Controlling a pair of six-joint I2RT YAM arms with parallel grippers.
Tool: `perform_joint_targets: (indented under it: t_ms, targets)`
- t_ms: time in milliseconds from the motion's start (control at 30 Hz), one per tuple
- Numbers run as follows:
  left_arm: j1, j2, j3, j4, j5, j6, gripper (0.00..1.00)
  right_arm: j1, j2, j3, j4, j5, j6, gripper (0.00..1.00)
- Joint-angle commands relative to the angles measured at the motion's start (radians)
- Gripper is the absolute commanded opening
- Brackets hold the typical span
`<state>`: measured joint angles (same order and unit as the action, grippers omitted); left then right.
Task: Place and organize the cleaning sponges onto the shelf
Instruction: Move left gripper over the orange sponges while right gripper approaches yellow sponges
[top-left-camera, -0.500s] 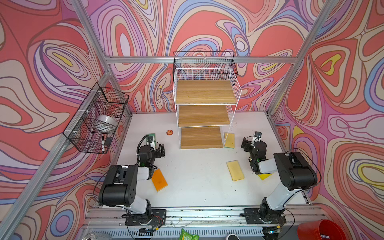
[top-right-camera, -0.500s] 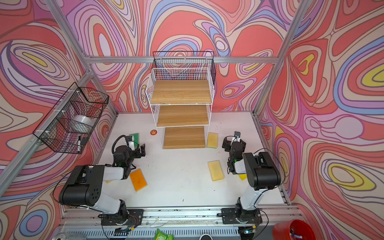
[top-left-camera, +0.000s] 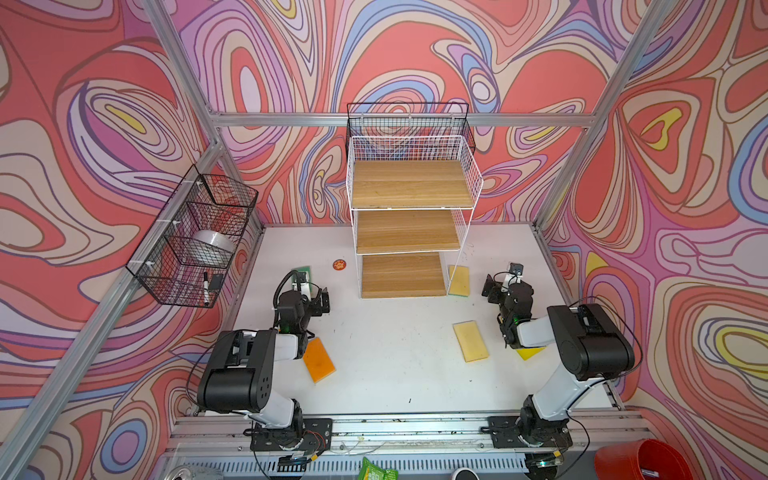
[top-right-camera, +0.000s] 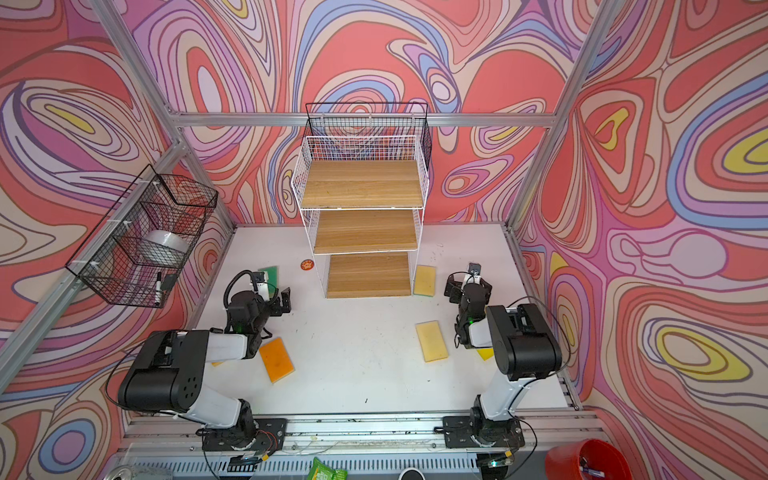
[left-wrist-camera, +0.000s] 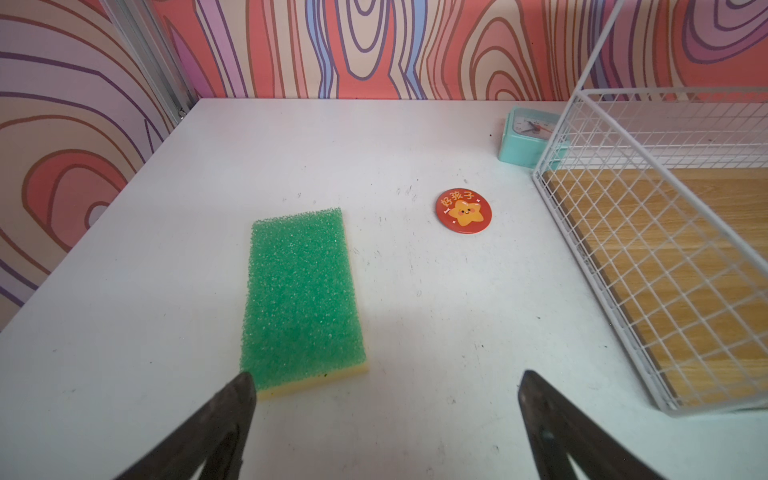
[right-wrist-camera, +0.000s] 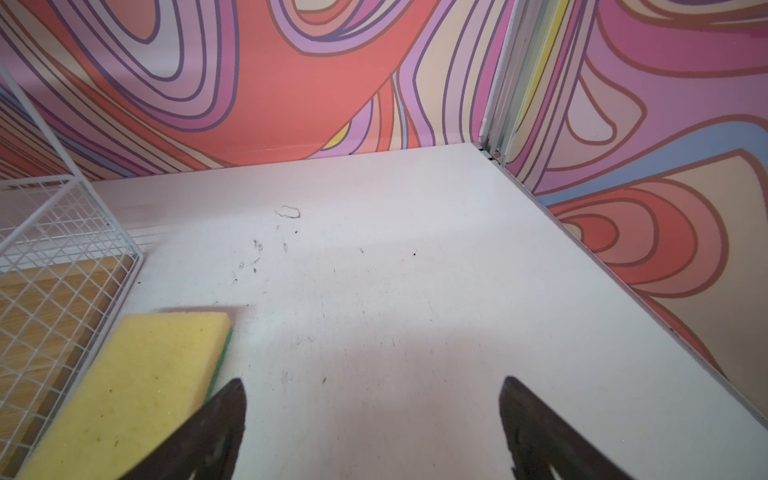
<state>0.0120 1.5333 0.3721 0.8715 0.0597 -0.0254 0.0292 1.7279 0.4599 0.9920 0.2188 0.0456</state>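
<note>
Both pincers stood spread wide, gripping nothing, above the table (top-left-camera: 395, 374). A green sponge (left-wrist-camera: 301, 295) lay just ahead of the left pincer (left-wrist-camera: 385, 374), by the tip of one finger, and an orange sponge (top-left-camera: 318, 359) lay behind it beside the arm. Close to one finger of the right pincer (right-wrist-camera: 372, 380) lay a yellow-backed sponge (right-wrist-camera: 137, 374), right against the wire side of the shelf (top-left-camera: 409, 185); actual contact could not be told. A pale yellow sponge (top-left-camera: 470, 341) lay behind that pincer. The shelf stood ahead of both pincers, between them.
</note>
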Motion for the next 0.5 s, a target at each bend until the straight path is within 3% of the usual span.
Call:
perform_joint_targets:
  t_ms: [0,467]
  targets:
    - [-0.001,0.004,0.006,0.007,-0.045,0.001,1.00,0.001,-0.013,-0.002,-0.006,-0.007,0.000,0.98]
    - [-0.001,0.005,0.006,0.006,-0.060,-0.006,1.00,0.001,-0.011,-0.001,-0.009,-0.007,0.001,0.98]
